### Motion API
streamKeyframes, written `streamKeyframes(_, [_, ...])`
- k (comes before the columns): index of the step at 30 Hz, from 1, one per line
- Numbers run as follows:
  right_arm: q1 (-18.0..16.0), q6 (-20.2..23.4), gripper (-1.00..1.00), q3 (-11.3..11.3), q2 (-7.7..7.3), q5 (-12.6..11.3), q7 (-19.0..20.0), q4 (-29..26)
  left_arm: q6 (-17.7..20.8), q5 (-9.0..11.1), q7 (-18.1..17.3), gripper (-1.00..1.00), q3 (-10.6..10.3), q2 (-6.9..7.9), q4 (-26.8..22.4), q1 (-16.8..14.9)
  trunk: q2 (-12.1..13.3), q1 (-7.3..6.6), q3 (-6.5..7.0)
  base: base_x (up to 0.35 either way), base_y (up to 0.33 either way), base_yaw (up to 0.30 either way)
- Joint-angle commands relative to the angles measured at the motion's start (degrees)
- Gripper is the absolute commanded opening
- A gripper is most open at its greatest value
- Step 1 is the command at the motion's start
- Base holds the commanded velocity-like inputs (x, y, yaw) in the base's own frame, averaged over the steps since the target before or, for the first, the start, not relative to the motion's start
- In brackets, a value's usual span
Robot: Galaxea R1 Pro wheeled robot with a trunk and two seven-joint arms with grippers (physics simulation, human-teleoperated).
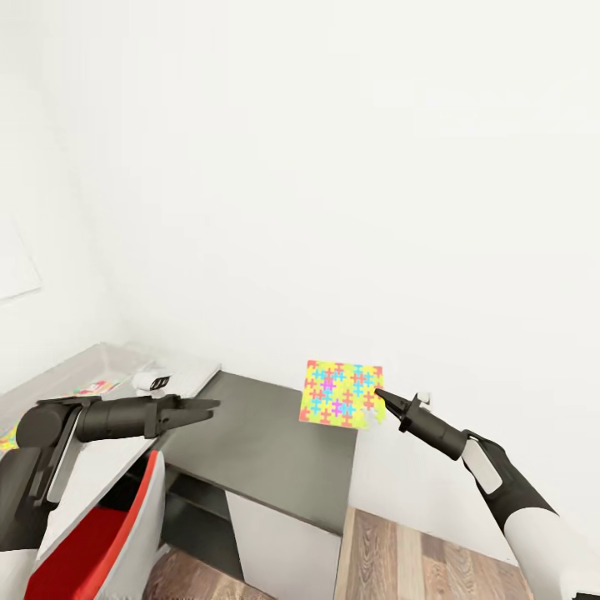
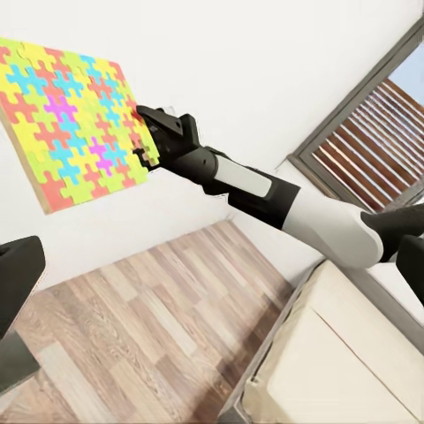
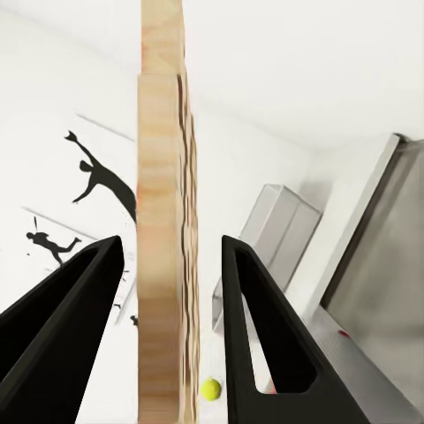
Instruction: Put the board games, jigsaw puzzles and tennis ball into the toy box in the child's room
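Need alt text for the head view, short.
The right tool holds a multicolour jigsaw puzzle upright by its edge, in the air above the far end of the dark grey table by a white wall. The left tool reaches over the table with nothing in it; wood-plank floor shows below.

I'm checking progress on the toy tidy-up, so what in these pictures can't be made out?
- Grey toy box: its inside is hidden by its own wall in the right wrist view.
- Second multicolour puzzle sheet: partly cut off behind the left arm in the head view.
- Right gripper: whether its fingers actually touch the held multicolour jigsaw puzzle sheet; gaps show beside its edge.
- Cream bed: cut by the frame edge.
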Motion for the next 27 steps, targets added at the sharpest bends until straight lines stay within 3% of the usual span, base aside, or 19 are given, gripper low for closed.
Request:
streamKeyframes(1, [-0.03,0.40,-1.00,-0.01,0.04,-0.29,0.01,-0.01,0.61,-0.06,-0.24,1.00,-0.01,0.00,0.01,-0.06,-0.11,0.03,-0.12,0.000,0.000,0.292])
streamKeyframes(27, [-0.02,0.16,-1.00,-0.01,0.10,-0.29,0.15,-0.01,0.61,-0.13,-0.24,1.00,-0.01,0.00,0.02,-0.05,-0.11,0.03,-0.12,0.000,0.000,0.292])
